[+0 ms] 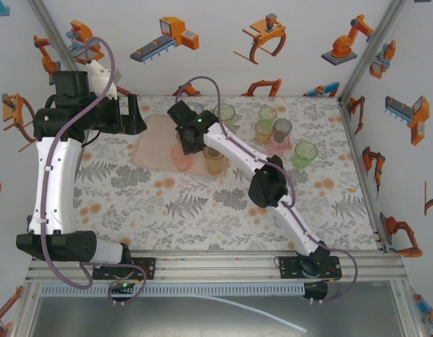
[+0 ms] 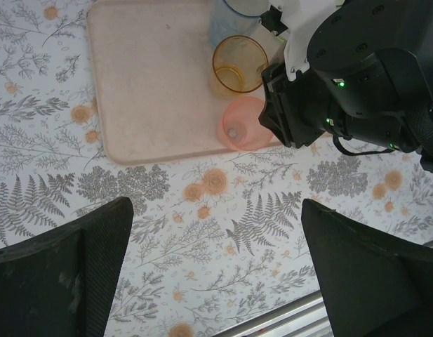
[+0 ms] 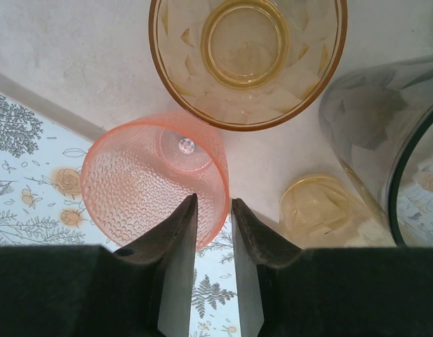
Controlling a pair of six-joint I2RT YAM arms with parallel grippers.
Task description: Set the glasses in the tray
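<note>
Right gripper (image 3: 214, 203) — fingers a narrow gap apart, straddling the near wall of the pink tumbler (image 3: 132, 189), not pinching it. The tumbler stands upright at the tray (image 2: 153, 91) edge, with the orange tumbler (image 3: 248, 63) just beside it. Left gripper (image 2: 216, 210) — spread wide above the tabletop near the tray. More tumblers (image 1: 281, 128) cluster toward the tabletop's far right corner.

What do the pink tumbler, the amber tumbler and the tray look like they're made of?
Pink tumbler: probably translucent plastic; its pebbled wall lets light through.
Amber tumbler: clear tinted plastic or glass, with a faceted wall and glossy rim.
Tray: matte pale pink, likely plastic; no glare, faint specks.
</note>
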